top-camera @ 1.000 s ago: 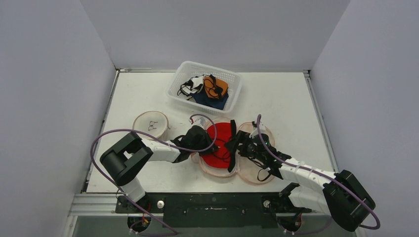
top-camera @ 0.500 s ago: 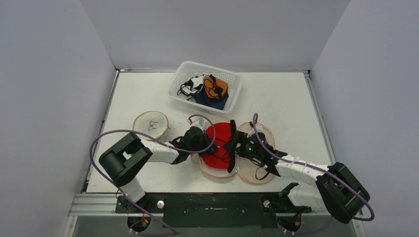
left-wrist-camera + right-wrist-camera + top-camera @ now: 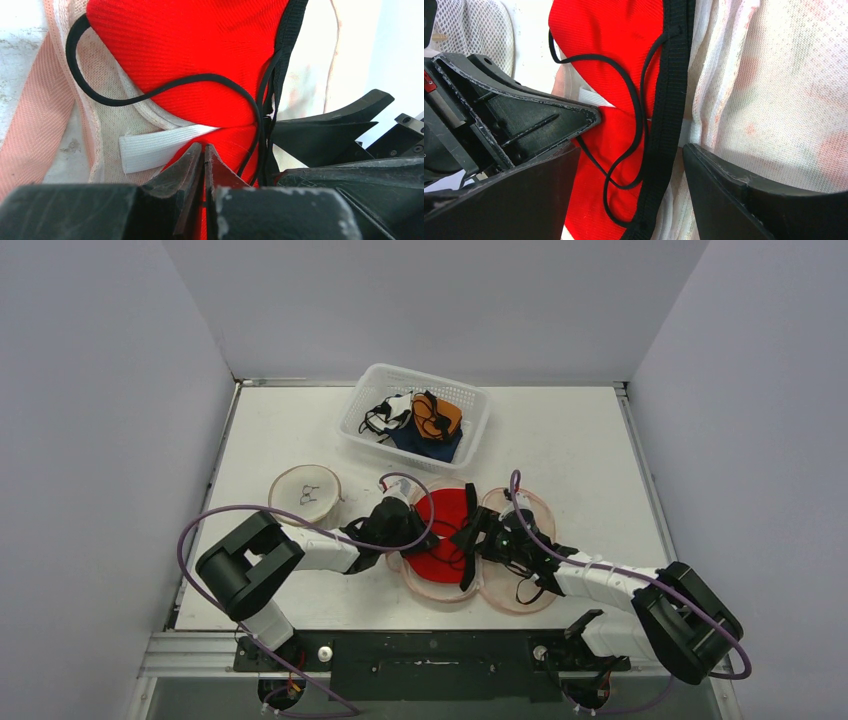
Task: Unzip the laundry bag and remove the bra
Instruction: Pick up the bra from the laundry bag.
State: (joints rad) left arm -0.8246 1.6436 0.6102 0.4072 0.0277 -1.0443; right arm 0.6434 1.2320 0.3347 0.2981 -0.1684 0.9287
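Observation:
The mesh laundry bag (image 3: 515, 590) lies open like a clamshell with a red bra (image 3: 440, 525) with black straps on it. My left gripper (image 3: 410, 533) is at the bra's left edge. In the left wrist view the left gripper (image 3: 204, 148) is shut, with red bra (image 3: 200, 45) fabric between the fingertips, next to a white elastic tab (image 3: 155, 146). My right gripper (image 3: 470, 536) is open; in the right wrist view the right gripper (image 3: 631, 150) straddles the bra's black band (image 3: 674, 75) and thin strap, with the bag mesh (image 3: 774, 90) to the right. The left finger (image 3: 524, 115) shows close by.
A white basket (image 3: 470, 397) with orange, navy and white garments stands at the back centre. A second round mesh bag (image 3: 305, 492) lies closed to the left. Both arms' purple cables loop over the table near the bag.
The right gripper has moved slightly down, toward the bra. The left gripper has stayed shut at the bra's left edge. The bra has barely moved.

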